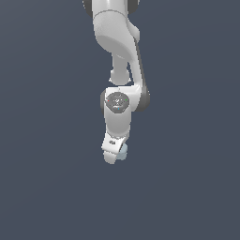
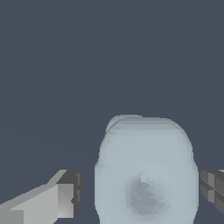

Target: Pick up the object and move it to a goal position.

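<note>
The object (image 2: 146, 170) is a small pale blue-grey spool-like piece that sits between my fingers in the wrist view. My gripper (image 2: 140, 192) is open around it. One finger (image 2: 65, 199) stands a small gap away from the piece, and the other finger (image 2: 213, 188) is right at its opposite side. In the exterior view the white gripper (image 1: 114, 157) is low over the dark floor. Only a sliver of the object (image 1: 123, 152) peeks out on the exterior view's right of the gripper. I cannot tell whether the object rests on the floor.
The floor (image 1: 47, 187) is a plain dark blue-grey surface all around. The white arm (image 1: 117, 47) comes down from the top of the exterior view. No other objects show.
</note>
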Action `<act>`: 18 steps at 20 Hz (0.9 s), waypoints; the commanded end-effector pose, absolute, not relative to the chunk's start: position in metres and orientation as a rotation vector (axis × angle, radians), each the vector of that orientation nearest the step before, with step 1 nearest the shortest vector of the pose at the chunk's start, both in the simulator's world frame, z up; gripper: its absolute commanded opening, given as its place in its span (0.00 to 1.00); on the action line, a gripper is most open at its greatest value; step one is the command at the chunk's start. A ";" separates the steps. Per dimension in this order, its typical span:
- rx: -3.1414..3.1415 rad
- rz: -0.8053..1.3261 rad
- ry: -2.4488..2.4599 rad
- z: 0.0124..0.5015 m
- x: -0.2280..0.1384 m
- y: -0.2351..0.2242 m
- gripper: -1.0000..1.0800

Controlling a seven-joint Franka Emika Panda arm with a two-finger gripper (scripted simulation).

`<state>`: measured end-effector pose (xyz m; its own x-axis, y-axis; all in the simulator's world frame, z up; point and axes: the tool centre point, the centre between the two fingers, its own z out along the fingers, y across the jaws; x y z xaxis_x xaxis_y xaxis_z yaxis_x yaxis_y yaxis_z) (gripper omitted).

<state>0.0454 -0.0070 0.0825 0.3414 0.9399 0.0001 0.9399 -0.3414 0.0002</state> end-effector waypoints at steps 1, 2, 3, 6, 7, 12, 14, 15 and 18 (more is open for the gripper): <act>2.572 0.000 1.804 0.070 0.045 -0.007 0.96; 2.571 0.000 1.805 0.067 0.045 -0.007 0.96; 2.571 0.000 1.805 0.064 0.045 -0.007 0.96; 2.571 0.000 1.805 0.062 0.046 -0.007 0.96; 2.571 0.000 1.805 0.062 0.046 -0.007 0.96; 2.571 0.000 1.805 0.062 0.046 -0.007 0.00; 2.571 0.000 1.805 0.062 0.046 -0.007 0.00; 2.571 0.000 1.805 0.062 0.046 -0.007 0.00; 2.571 0.000 1.804 0.062 0.046 -0.007 0.00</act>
<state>0.0463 -0.0074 0.0619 0.3401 0.9404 -0.0001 0.9404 -0.3401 0.0002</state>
